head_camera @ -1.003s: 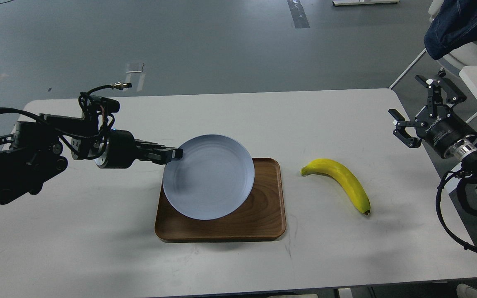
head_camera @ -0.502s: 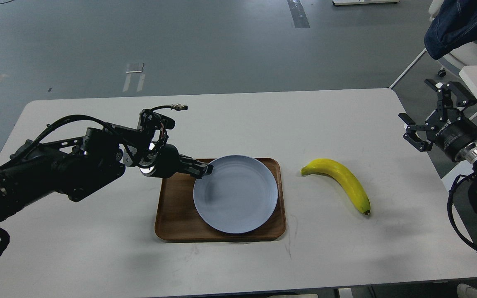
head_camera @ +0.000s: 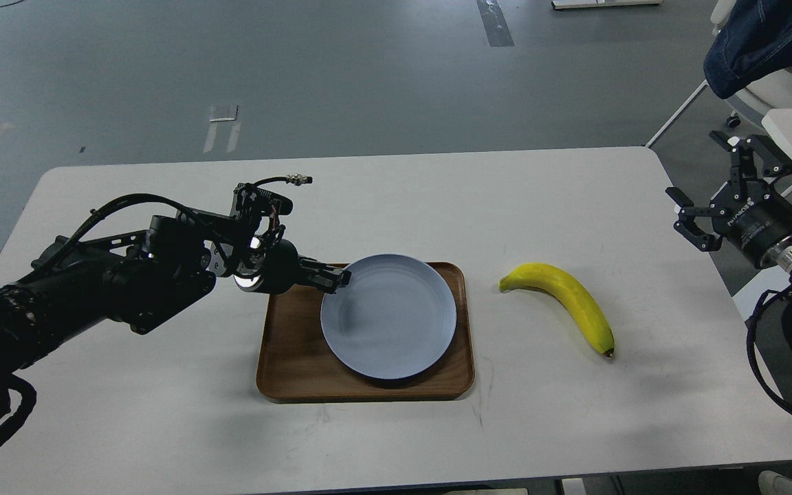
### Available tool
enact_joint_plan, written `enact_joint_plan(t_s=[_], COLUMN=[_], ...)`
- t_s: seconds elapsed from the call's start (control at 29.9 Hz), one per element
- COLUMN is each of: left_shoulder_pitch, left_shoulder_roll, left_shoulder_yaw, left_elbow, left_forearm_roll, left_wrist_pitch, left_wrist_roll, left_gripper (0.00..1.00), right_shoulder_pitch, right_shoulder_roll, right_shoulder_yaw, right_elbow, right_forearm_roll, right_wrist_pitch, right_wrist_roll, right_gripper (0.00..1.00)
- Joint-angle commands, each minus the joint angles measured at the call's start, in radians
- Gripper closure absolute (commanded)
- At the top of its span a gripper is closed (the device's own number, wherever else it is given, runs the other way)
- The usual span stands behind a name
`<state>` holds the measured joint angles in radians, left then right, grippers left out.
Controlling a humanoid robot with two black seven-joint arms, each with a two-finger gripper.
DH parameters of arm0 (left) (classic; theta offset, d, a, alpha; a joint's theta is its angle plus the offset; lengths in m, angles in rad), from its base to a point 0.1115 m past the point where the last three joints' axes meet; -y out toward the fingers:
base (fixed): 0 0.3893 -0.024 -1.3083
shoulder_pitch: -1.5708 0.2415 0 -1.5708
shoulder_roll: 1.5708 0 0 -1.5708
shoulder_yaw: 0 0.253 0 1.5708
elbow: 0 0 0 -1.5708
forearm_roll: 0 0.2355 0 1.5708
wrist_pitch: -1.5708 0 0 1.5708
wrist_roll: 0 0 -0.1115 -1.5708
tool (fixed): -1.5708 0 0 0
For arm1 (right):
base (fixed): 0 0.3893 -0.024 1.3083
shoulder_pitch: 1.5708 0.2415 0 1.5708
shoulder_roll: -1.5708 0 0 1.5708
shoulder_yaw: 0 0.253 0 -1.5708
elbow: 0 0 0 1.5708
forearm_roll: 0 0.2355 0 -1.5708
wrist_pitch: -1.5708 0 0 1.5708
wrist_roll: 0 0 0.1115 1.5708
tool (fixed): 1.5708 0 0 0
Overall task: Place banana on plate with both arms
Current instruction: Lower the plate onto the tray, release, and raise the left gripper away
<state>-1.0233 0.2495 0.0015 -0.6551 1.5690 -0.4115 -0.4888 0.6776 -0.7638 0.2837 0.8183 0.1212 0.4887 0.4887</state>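
The pale blue-grey plate [head_camera: 389,317] sits over the right part of the brown wooden tray [head_camera: 286,357], its left rim held and slightly lifted. My left gripper [head_camera: 338,278] is shut on that rim. The yellow banana [head_camera: 571,302] lies on the white table to the right of the tray, stem pointing left, dark tip at the lower right. My right gripper [head_camera: 716,189] is open and empty, raised off the table's right edge, well apart from the banana.
The white table [head_camera: 396,199] carries only the tray, plate and banana. A white piece of furniture with dark blue cloth [head_camera: 767,41] stands at the far right. Black cables [head_camera: 774,371] hang by the right arm.
My left gripper carried the plate to the right, from the tray's left side to its right part, and the plate now sits lower. My right gripper drew back slightly to the right.
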Motion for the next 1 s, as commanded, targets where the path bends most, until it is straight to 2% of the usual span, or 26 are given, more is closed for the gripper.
enact_joint_plan(t_s=[0.0, 0.1, 0.13, 0.17, 0.2, 0.23, 0.4, 0.57, 0.67, 0.8, 0.97], left_shoulder_pitch=[-0.006, -0.011, -0.015, -0.017, -0.021, -0.03, -0.063, -0.113, -0.115, -0.092, -0.003], left_shoulder_roll=[0.002, 0.002, 0.004, 0.005, 0.008, 0.013, 0.04, 0.088, 0.14, 0.204, 0.29], left_shoulder_yaw=[0.0, -0.003, -0.003, -0.005, -0.005, -0.005, -0.017, -0.018, -0.026, -0.061, -0.109], left_elbow=[-0.008, -0.012, -0.015, -0.015, -0.017, -0.02, -0.04, -0.04, -0.04, -0.054, -0.055], left_forearm_roll=[-0.003, -0.006, -0.007, -0.009, -0.009, -0.01, -0.088, -0.423, -0.748, -1.158, -1.405], left_wrist_pitch=[-0.026, -0.044, -0.05, -0.053, -0.059, -0.067, -0.075, -0.075, -0.077, -0.077, -0.077], left_wrist_roll=[0.0, 0.0, 0.0, 0.0, 0.0, 0.0, 0.0, 0.0, 0.0, 0.0, 0.0], left_gripper=[0.86, 0.56, 0.37, 0.27, 0.1, 0.03, 0.02, 0.02, 0.02, 0.02, 0.02], right_shoulder_pitch=[0.0, -0.001, -0.001, -0.001, 0.0, 0.0, 0.002, 0.003, 0.003, 0.002, 0.003], right_shoulder_roll=[0.0, 0.0, 0.0, 0.0, 0.0, 0.001, 0.004, 0.004, 0.006, 0.008, 0.008], right_shoulder_yaw=[0.0, 0.0, 0.0, 0.0, 0.0, 0.0, 0.0, 0.0, 0.0, -0.001, -0.005], right_elbow=[-0.001, -0.001, -0.001, -0.001, -0.001, -0.001, 0.001, 0.001, 0.001, 0.001, 0.001], right_forearm_roll=[0.0, 0.0, 0.0, 0.0, 0.0, 0.0, 0.0, 0.0, 0.0, 0.0, -0.002], right_wrist_pitch=[0.0, 0.0, 0.0, 0.0, 0.0, 0.0, 0.0, 0.0, 0.0, 0.0, 0.0], right_wrist_roll=[0.0, 0.0, 0.0, 0.0, 0.0, 0.0, 0.0, 0.0, 0.0, 0.0, 0.0], right_gripper=[0.0, 0.0, 0.0, 0.0, 0.0, 0.0, 0.0, 0.0, 0.0, 0.0, 0.0])
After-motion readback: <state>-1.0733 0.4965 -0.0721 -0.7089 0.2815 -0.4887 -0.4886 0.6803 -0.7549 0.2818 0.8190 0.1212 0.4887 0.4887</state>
